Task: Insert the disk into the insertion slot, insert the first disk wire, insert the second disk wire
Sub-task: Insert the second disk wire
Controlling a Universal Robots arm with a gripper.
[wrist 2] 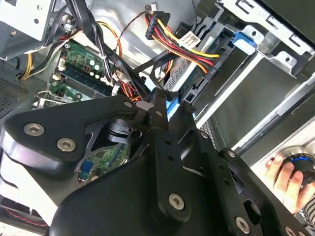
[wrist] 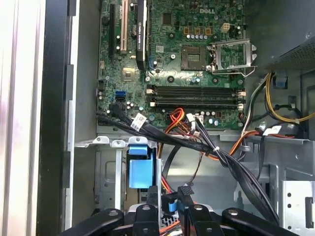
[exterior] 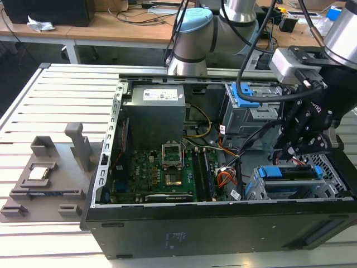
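Observation:
The disk point(exterior: 291, 172), in its blue carrier point(wrist 2: 244, 38), lies inside the insertion slot point(exterior: 257, 191), a low perforated metal cage at the case's front corner on the exterior view's right. My gripper point(exterior: 293, 151) hangs right over the disk's inner end. In both wrist views its black fingers point(wrist 2: 158, 115) stand close together on the end of a black disk wire point(wrist 2: 147, 73), by the carrier's blue edge point(wrist: 140, 172). A bundle of red, yellow and black wires point(wrist 2: 187, 42) ends in a black plug point(wrist 2: 212, 69) against the disk's edge.
The open case holds a motherboard point(exterior: 162, 167), a grey power supply point(exterior: 153, 111) and a taller bay with a blue latch point(exterior: 245, 97). Black cables point(wrist: 197, 145) cross above the slot. A person's hand point(wrist 2: 285, 177) rests outside the case. Grey fixtures point(exterior: 50, 167) lie on the table.

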